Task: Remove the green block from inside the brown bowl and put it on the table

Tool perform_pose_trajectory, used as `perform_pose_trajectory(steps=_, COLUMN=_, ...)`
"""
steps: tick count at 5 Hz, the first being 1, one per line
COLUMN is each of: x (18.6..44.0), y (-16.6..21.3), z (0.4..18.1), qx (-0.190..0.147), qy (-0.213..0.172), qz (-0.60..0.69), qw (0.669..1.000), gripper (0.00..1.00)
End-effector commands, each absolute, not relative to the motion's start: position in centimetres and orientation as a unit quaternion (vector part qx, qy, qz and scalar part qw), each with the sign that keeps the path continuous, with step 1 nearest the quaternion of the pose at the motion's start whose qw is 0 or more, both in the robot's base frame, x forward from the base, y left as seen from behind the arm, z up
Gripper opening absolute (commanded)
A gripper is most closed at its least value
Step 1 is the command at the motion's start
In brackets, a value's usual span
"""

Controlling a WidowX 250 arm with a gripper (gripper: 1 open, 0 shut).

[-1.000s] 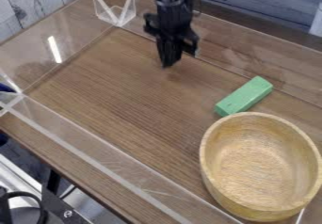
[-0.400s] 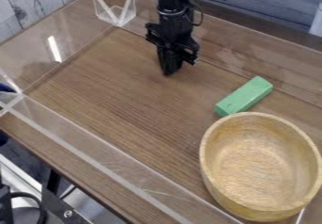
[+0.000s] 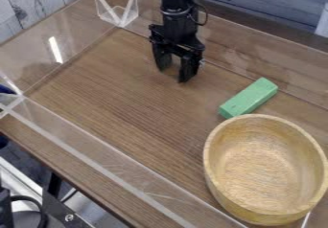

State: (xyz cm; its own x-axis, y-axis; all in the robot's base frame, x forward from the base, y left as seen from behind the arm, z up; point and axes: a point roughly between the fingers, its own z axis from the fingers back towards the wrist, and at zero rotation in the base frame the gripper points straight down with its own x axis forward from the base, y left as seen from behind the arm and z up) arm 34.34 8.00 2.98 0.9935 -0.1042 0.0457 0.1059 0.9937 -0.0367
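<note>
The green block (image 3: 248, 97) lies flat on the brown wood-grain table (image 3: 115, 98), just beyond the rim of the brown bowl (image 3: 266, 167), which holds nothing. My gripper (image 3: 175, 72) hangs pointing down over the table's middle back, well left of the block. Its two black fingers stand apart with nothing between them.
Low clear acrylic walls (image 3: 90, 141) run along the table's edges. A clear folded stand (image 3: 117, 10) sits at the back left, close behind the gripper. The bowl occupies the front right corner.
The gripper's fingers were together in the earlier frames and now stand apart. The arm has come down slightly; block and bowl have not moved.
</note>
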Motion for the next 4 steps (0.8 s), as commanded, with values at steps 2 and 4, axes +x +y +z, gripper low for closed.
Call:
perform_pose_trajectory(steps=2, x=34.5, y=9.1, z=12.8, qx=-0.013, qy=-0.125, qz=-0.029, qw=0.992, gripper=1.00)
perform_pose_trajectory(steps=4, x=34.8, y=10.7, z=14.3, qx=-0.022, qy=-0.138, qz=-0.002, qw=0.990, gripper=1.00)
